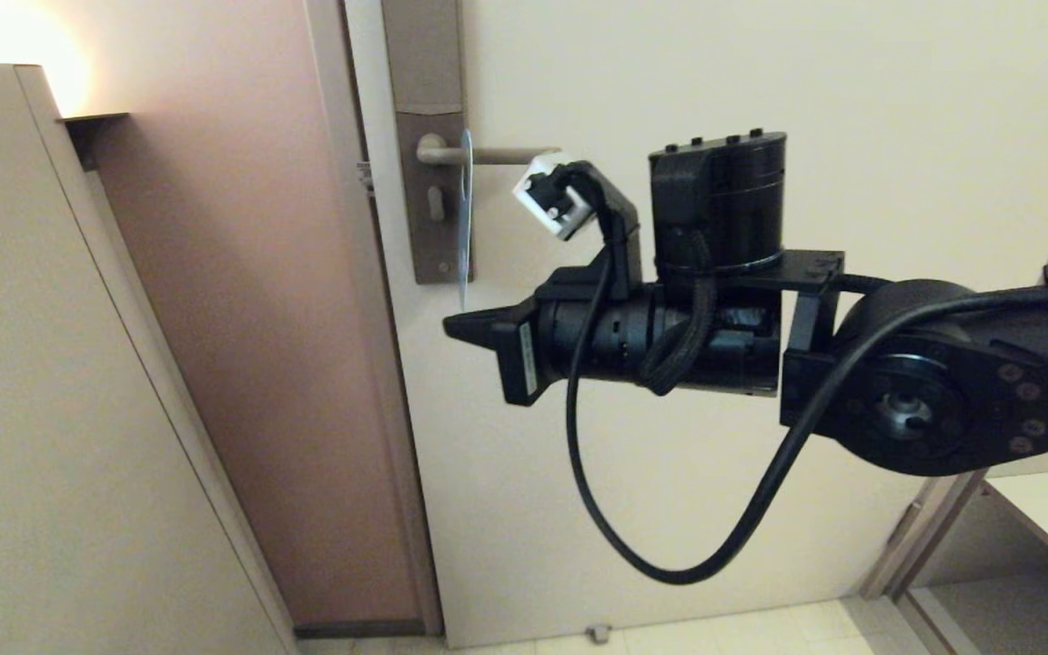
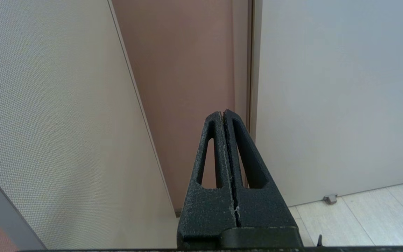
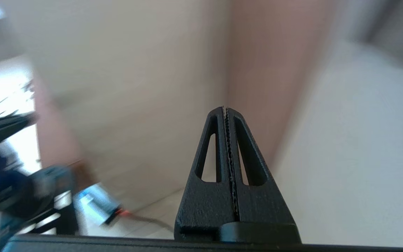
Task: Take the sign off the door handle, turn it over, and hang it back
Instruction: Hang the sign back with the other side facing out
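The sign (image 1: 465, 214) hangs edge-on from the door handle (image 1: 488, 156), a thin bluish card dropping in front of the bronze backplate (image 1: 433, 196). My right gripper (image 1: 453, 326) reaches in from the right, level, its tip just below the sign's lower end and a little to its left, apart from it. Its fingers are shut with nothing between them, as the right wrist view shows (image 3: 225, 109). Neither the sign nor the handle appears in that view. My left gripper (image 2: 223, 112) is parked low, shut and empty, facing the door's lower handle-side corner.
The cream door (image 1: 760, 91) fills the middle and right. A brown wall strip (image 1: 251, 364) and a beige cabinet panel (image 1: 51, 409) stand to the left. A door stop (image 1: 598, 632) sits on the tiled floor. A loose black cable (image 1: 670, 564) loops under my right arm.
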Robot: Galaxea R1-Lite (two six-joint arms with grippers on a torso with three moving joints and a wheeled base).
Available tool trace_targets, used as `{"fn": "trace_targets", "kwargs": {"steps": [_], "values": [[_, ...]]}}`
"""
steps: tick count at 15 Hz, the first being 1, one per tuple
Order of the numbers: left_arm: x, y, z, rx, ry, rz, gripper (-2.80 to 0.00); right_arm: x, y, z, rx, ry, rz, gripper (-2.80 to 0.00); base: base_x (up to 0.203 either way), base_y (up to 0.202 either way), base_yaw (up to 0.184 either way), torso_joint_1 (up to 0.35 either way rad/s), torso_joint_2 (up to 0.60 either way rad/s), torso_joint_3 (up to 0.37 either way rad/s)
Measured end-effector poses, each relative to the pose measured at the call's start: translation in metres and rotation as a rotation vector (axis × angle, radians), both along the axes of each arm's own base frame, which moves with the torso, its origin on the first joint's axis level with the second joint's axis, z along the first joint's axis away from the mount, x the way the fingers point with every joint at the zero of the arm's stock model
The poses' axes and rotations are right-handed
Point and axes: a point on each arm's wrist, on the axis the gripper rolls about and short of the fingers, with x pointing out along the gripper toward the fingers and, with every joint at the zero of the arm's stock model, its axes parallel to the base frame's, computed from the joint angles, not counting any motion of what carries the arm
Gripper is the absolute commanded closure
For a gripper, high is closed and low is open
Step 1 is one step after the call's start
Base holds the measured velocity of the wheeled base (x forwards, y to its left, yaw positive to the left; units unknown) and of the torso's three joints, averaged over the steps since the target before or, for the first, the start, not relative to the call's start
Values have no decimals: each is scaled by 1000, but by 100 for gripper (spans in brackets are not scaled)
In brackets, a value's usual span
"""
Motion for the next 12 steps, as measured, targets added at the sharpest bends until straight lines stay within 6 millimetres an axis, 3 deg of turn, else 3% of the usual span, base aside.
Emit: {"fn": "trace_targets", "kwargs": {"steps": [5, 12], "values": [[0, 0, 0, 0, 0, 0, 0, 28, -24, 9, 36, -80, -180, 0, 0, 0, 0, 0, 0, 0], [0, 0, 0, 0, 0, 0, 0, 67, -4, -1, 96, -158, -293, 0, 0, 0, 0, 0, 0, 0]]}}
